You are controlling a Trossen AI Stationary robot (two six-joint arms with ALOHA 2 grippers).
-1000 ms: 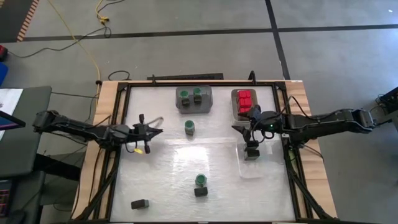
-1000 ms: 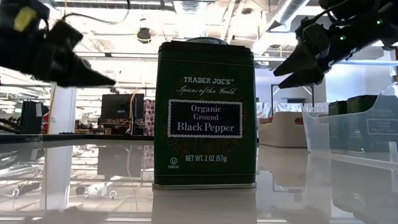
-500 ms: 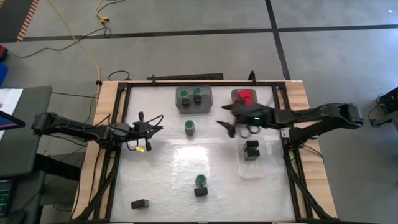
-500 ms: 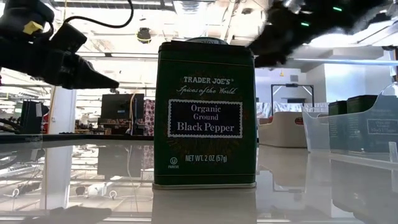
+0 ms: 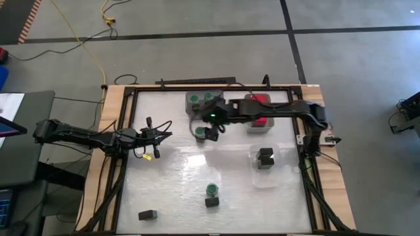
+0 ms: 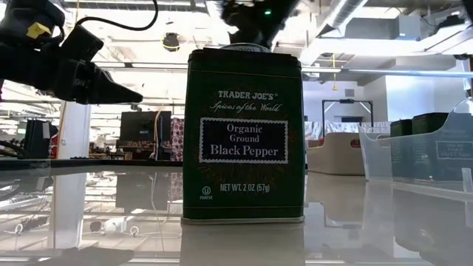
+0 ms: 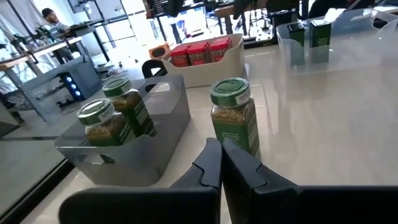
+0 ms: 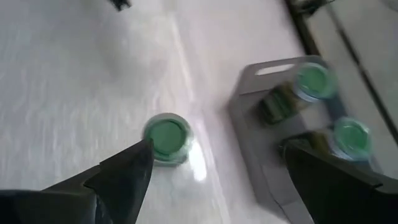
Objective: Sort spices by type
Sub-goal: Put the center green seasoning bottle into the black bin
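Right pincer [image 5: 209, 133] spread wide, hovering above the lone green-lidded jar [image 5: 200, 134] near the bench's far edge, just beside the grey tray [image 5: 220, 105] holding two like jars; likely lining up a grasp. Left pincer [image 5: 165, 136] clenched, empty, waiting near the left edge.

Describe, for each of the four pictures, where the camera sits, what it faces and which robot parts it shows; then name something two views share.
High view: overhead, looking straight down on the table; both arms show.
Low view: at table height, facing a black pepper tin; the left gripper shows, shut.
Left wrist view: behind the shut left gripper, facing a loose green-lidded jar.
Right wrist view: above that jar, between open fingers.
Shared: both wrist views show the grey tray with two jars.
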